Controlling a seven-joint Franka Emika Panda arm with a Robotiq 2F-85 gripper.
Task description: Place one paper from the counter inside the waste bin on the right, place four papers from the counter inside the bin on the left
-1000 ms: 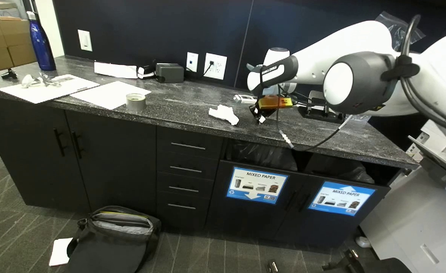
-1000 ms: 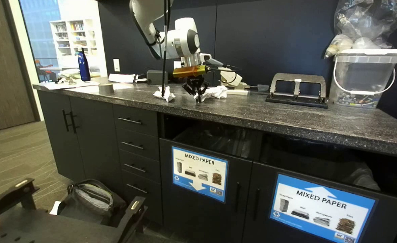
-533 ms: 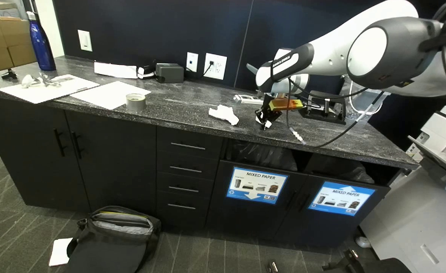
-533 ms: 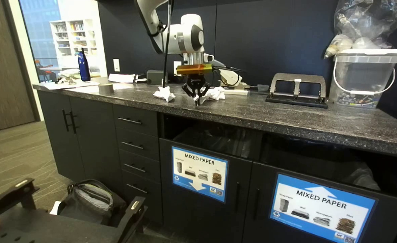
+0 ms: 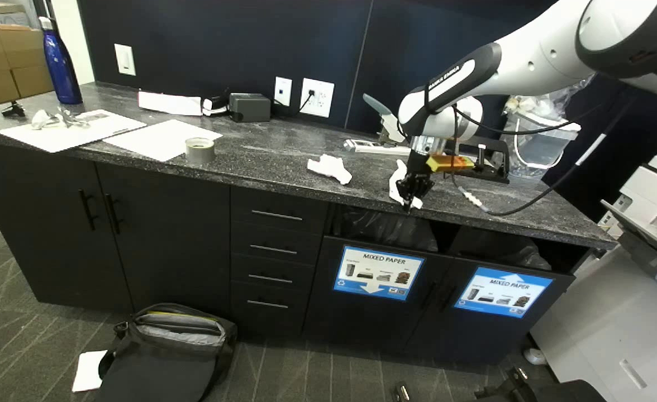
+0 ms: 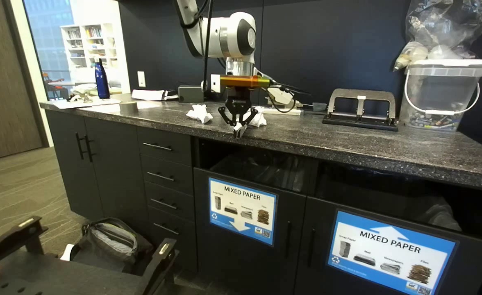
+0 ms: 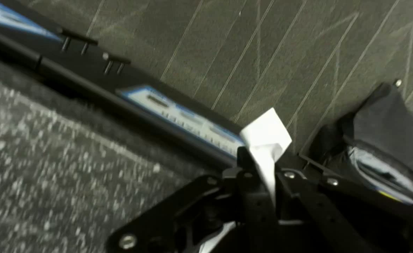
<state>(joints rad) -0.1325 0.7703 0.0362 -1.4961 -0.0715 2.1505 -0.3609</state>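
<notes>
Hand (image 6: 239, 126) is clamping down on a crumpled paper (image 7: 266, 130), jaws pressing in tight, with one white corner poking out past the tips and the rest bunching up beside them. It's hanging right at the front edge of the table (image 5: 275, 151), along the stretch where the left bin (image 5: 387, 226) is sitting underneath. Wrist view is looking down past that edge, so the white corner is showing up against the end of a blue-bordered sign (image 7: 189, 123) and the carpet (image 7: 248, 52). Whether the paper is brushing the tabletop, honestly I'm not managing to tell. Next door, the right bin (image 5: 501, 248) is sitting under the same edge, nearer the table's right end. Another paper wad (image 5: 330, 168) is lying near the front edge too, left of the hand in both exterior views and clearly apart from it. Going toward the left end, a grey tape roll (image 5: 200, 153) is sitting by the front edge beside two flat white sheets (image 5: 163, 139), and a blue bottle (image 5: 61, 64) is standing near the back left corner. Toward the right end in an exterior view, a hole punch (image 6: 360, 100) is sitting closer to the back edge, and a clear bucket (image 6: 446, 73) is standing near the back right corner with a see-through plastic bag (image 6: 448, 30) resting on top.
</notes>
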